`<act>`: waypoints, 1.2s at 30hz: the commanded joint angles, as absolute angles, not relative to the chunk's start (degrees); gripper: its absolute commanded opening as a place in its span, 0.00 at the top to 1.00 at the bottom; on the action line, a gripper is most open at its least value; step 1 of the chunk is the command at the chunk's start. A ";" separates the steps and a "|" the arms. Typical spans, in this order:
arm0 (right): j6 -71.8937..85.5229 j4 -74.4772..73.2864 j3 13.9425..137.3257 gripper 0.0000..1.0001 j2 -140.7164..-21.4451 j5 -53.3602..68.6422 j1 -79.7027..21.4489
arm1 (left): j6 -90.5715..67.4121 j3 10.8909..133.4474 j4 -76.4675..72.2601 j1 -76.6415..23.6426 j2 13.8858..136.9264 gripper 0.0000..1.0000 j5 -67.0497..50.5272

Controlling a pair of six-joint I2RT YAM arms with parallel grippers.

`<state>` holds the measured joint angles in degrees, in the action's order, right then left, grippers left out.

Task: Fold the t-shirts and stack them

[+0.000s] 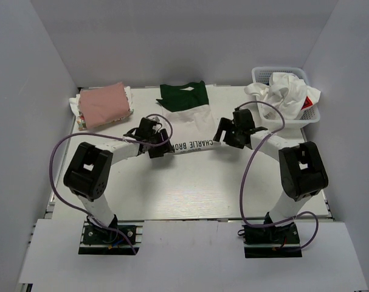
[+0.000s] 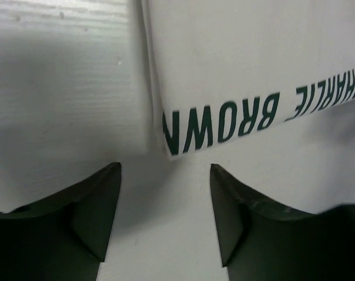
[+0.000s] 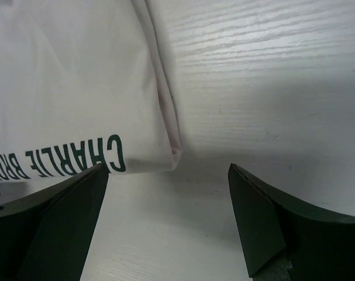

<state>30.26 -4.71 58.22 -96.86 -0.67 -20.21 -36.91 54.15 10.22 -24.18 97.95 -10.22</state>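
Note:
A white t-shirt (image 1: pixel 193 121) with a green yoke lies mostly flat toward the back middle of the table, its green "CHARLIE BROWN" lettering along the near edge. My left gripper (image 1: pixel 159 146) stands open at the shirt's near left corner. In the left wrist view that corner of the shirt (image 2: pixel 253 70) lies just ahead of the gripper (image 2: pixel 165 168), with nothing between the fingers. My right gripper (image 1: pixel 228 136) stands open at the near right corner. In the right wrist view the shirt's folded edge (image 3: pixel 66 88) ends just ahead of the gripper (image 3: pixel 168 168).
A folded pink shirt (image 1: pixel 103 103) lies on other folded cloth at the back left. A white mesh basket (image 1: pixel 266 74) at the back right holds crumpled white shirts (image 1: pixel 281 91), one with a red mark. White walls enclose the table.

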 commanded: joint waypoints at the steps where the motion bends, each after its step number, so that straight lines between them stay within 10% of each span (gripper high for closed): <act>1: 30.15 -4.22 58.26 0.12 -99.47 5.71 -20.13 | -36.30 58.26 7.03 -24.96 100.10 0.33 -13.35; 5: 30.32 -2.99 59.50 0.20 -103.27 9.48 -19.69 | -35.77 60.56 8.79 -24.96 104.06 0.49 -13.89; 10: 32.34 -1.86 59.07 0.66 -104.15 10.46 -19.51 | -35.77 60.03 6.94 -25.49 105.38 0.96 -14.59; 14: 33.13 -0.79 56.69 1.00 -101.61 10.11 -19.42 | -35.16 58.10 7.47 -26.02 105.38 1.00 -16.00; 26: 34.37 -11.13 36.49 1.00 -68.49 8.09 -20.57 | -31.73 49.40 18.98 -32.07 81.32 1.00 -25.83; 36: 35.59 -16.79 44.29 1.00 -49.83 6.69 -21.01 | -33.49 52.90 20.75 -33.93 64.26 1.00 -21.90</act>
